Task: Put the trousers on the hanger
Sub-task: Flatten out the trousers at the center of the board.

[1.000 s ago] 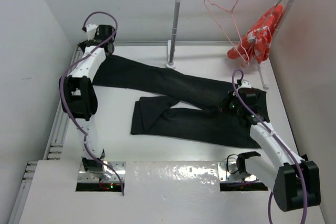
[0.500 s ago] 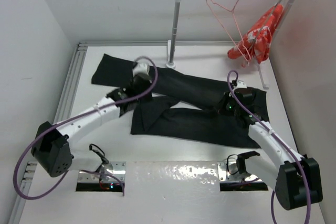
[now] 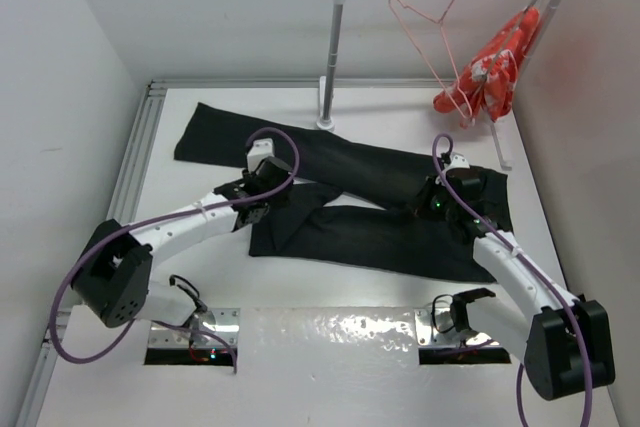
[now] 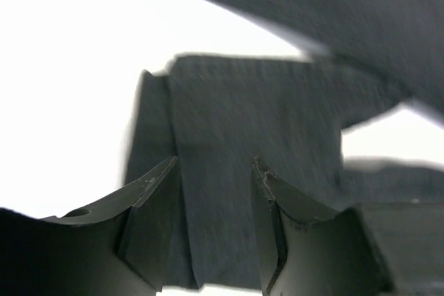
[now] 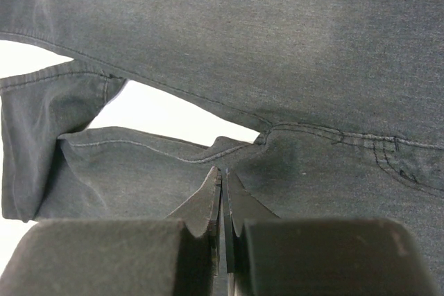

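Note:
The black trousers (image 3: 380,237) lie flat on the table, legs spread to the left, waist at the right. The pale-pink hanger (image 3: 425,32) hangs on the rail at the back. My left gripper (image 3: 268,187) is open just above the folded hem end of the near leg; in the left wrist view (image 4: 214,164) its fingers straddle a band of dark fabric (image 4: 229,116). My right gripper (image 3: 432,202) sits at the crotch. In the right wrist view (image 5: 223,169) its jaws are pressed together, empty, above the trousers (image 5: 305,53).
A grey clothes rail on a post (image 3: 333,47) stands at the back. A bunched orange-red bundle with white marks (image 3: 490,72) hangs at its right end. White walls close in on the left, back and right.
My left arm has swung from the far left corner across to the near leg's hem, then drawn back a little. My right gripper has stayed shut at the crotch.

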